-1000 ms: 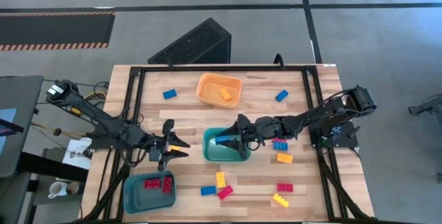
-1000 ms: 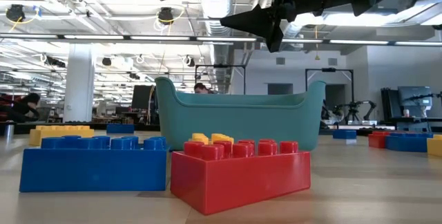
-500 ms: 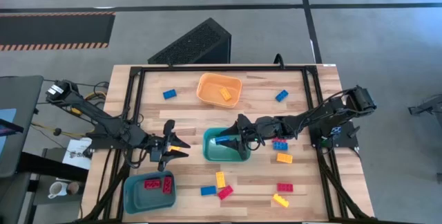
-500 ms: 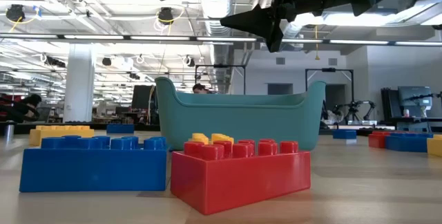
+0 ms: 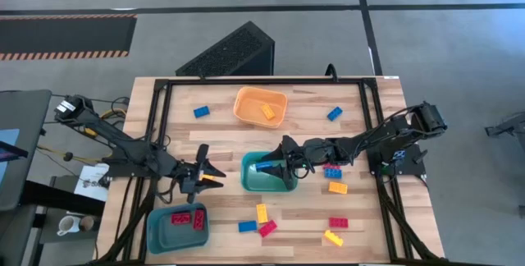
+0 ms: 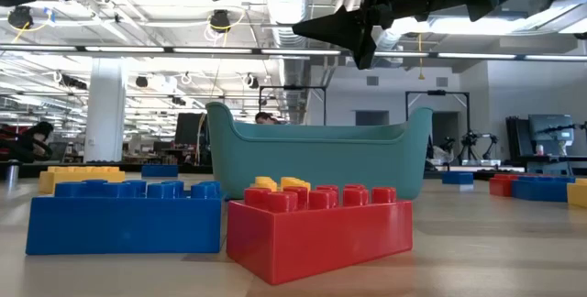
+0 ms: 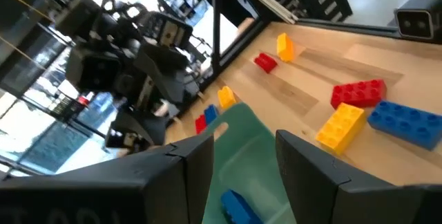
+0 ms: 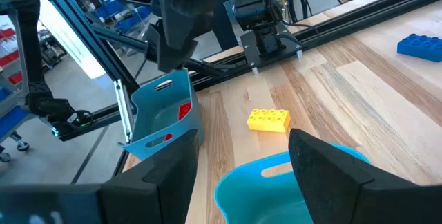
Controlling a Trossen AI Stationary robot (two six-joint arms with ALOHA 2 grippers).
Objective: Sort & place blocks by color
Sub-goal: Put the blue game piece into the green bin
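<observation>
Only the left tool (image 5: 210,173) has shifted since a second ago, drawing slightly toward the teal bin (image 5: 248,178); a dark part of its arm now shows at the low view's upper corner. Its fingers (image 7: 314,169) stand apart with nothing between them, above bare bench (image 5: 312,106) between the blue bin (image 5: 160,225) and the teal one. The right tool (image 5: 269,167) hangs over the teal bin, fingers spread and empty, a blue block (image 7: 240,207) lying inside beneath it. Two red blocks (image 5: 187,217) sit in the blue bin, a yellow block (image 5: 267,112) in the orange bin (image 5: 246,100). Other blocks (image 5: 330,172) lie scattered on the bench.
</observation>
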